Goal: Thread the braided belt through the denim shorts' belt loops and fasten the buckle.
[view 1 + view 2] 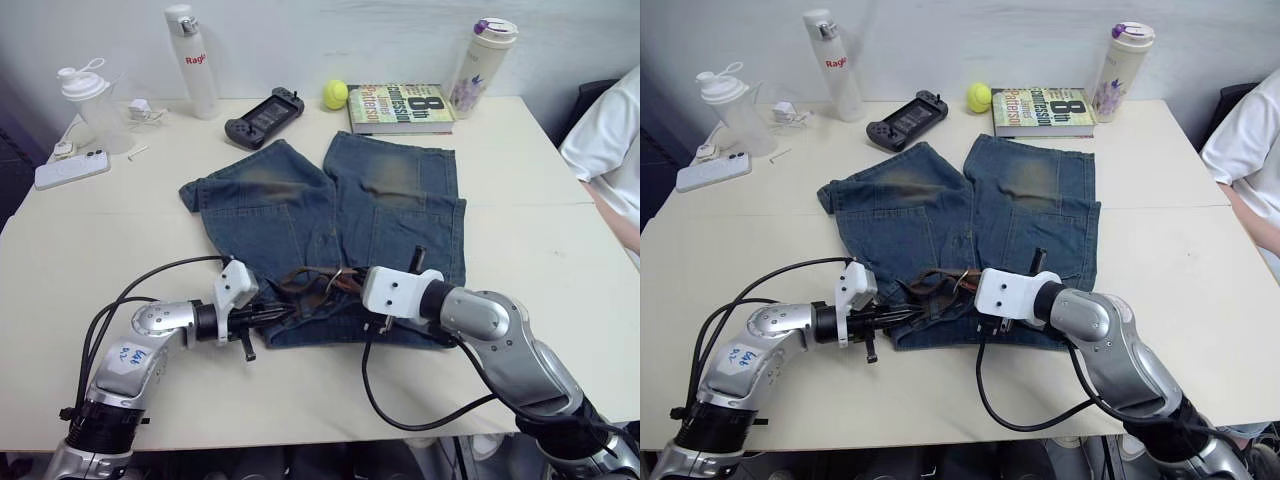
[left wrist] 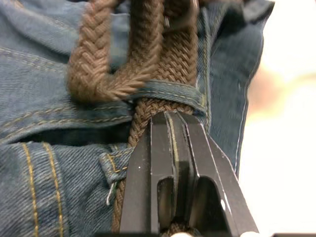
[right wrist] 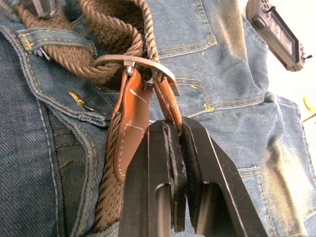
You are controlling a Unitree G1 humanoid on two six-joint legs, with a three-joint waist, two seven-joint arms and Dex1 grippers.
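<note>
The denim shorts [image 1: 390,200] lie flat mid-table, waistband toward me. The braided belt [image 1: 300,280] is bunched in brown loops on the waistband. At the waistband's left end, my left gripper [image 1: 272,313] is shut on the belt's strap, just short of a belt loop [image 2: 168,94] that the strap passes under. My right gripper [image 1: 350,285] reaches in from the right. Its fingers [image 3: 148,163] are shut on the tan leather tab behind the metal buckle [image 3: 133,61]. Another belt loop [image 3: 54,37] holds the strap beside the buckle.
Along the far edge stand a white bottle [image 1: 192,60], a shaker bottle [image 1: 95,105], a phone [image 1: 70,168], a game controller [image 1: 263,117], a tennis ball [image 1: 335,94], a book [image 1: 400,108] and a tumbler [image 1: 482,65]. A person's white sleeve [image 1: 610,140] is at the right.
</note>
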